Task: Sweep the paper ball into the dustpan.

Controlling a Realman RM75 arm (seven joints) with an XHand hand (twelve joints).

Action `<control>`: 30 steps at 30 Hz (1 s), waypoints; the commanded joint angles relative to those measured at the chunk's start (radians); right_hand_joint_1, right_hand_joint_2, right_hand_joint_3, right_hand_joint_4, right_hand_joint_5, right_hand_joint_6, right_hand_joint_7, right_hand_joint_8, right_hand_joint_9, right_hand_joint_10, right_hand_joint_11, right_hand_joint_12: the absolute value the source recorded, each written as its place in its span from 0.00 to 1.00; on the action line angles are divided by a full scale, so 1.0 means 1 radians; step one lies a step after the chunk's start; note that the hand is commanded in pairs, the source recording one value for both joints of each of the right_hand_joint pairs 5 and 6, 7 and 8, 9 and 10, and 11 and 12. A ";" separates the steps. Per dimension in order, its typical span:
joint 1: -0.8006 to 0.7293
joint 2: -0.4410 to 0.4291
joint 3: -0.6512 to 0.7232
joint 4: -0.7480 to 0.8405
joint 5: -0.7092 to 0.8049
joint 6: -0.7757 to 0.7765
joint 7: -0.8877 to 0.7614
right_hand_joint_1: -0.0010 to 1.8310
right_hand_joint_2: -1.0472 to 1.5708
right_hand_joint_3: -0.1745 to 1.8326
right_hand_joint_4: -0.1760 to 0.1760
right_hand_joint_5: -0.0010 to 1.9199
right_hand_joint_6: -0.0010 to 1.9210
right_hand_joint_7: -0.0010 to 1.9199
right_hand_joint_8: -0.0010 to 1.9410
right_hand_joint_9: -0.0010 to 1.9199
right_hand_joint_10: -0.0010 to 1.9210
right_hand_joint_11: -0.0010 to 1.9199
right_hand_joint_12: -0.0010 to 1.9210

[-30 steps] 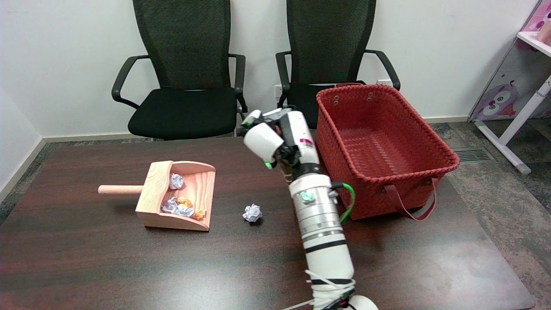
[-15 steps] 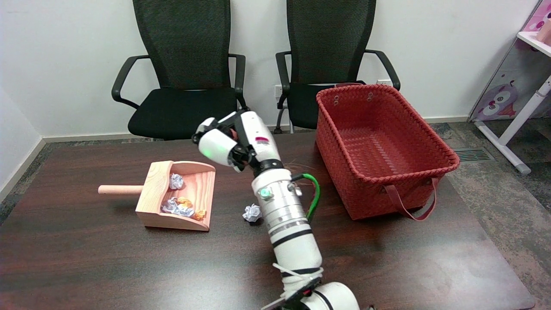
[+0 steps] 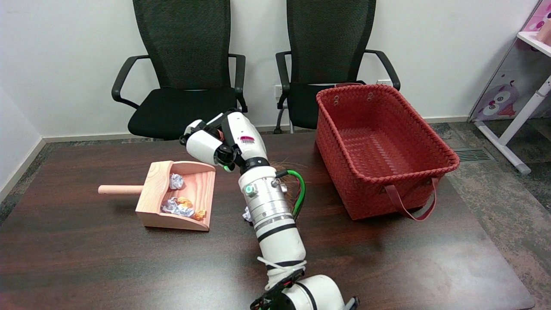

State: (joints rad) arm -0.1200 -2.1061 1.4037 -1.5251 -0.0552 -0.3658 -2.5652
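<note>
A wooden dustpan (image 3: 202,183) lies on the dark table at the left, handle (image 3: 119,189) pointing left and open mouth facing right. Several crumpled paper balls (image 3: 177,207) lie inside it. One white paper ball (image 3: 246,214) sits on the table right of the pan, mostly hidden behind my forearm. My right hand (image 3: 217,140) hovers above the pan's far right corner, fingers curled around something reddish. Wispy brown bristles (image 3: 287,167) of a brush show behind the forearm, above the table beyond the ball.
A large red woven basket (image 3: 430,142) with a strap stands on the table's right side. Two black office chairs (image 3: 185,103) stand beyond the far edge. The table's front edge runs along the picture's bottom, with bare wood (image 3: 107,267) in front of the pan.
My right arm has swung left from beside the basket to above the dustpan's far right corner. The forearm now covers most of the loose paper ball, which has not moved.
</note>
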 commanded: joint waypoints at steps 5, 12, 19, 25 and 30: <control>0.079 -0.037 0.062 0.201 0.063 -0.231 -0.001 0.34 1.00 0.91 0.73 1.00 1.00 1.00 0.99 1.00 1.00 1.00 1.00; 0.100 -0.034 0.074 0.292 0.094 -0.339 -0.001 0.32 1.00 0.94 0.74 1.00 1.00 1.00 0.99 1.00 1.00 1.00 1.00; 0.148 -0.029 0.103 0.398 0.127 -0.439 -0.001 0.31 1.00 0.95 0.75 1.00 1.00 1.00 0.99 1.00 1.00 1.00 1.00; 0.206 -0.018 0.099 0.505 0.172 -0.480 0.000 0.31 1.00 0.95 0.75 1.00 1.00 1.00 0.99 1.00 1.00 1.00 1.00; 0.263 0.004 0.090 0.649 0.226 -0.568 0.001 0.30 1.00 0.96 0.74 1.00 1.00 1.00 0.99 1.00 1.00 1.00 1.00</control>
State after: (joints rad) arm 0.0074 -2.1331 1.4841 -1.1852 0.0564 -0.7230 -2.5664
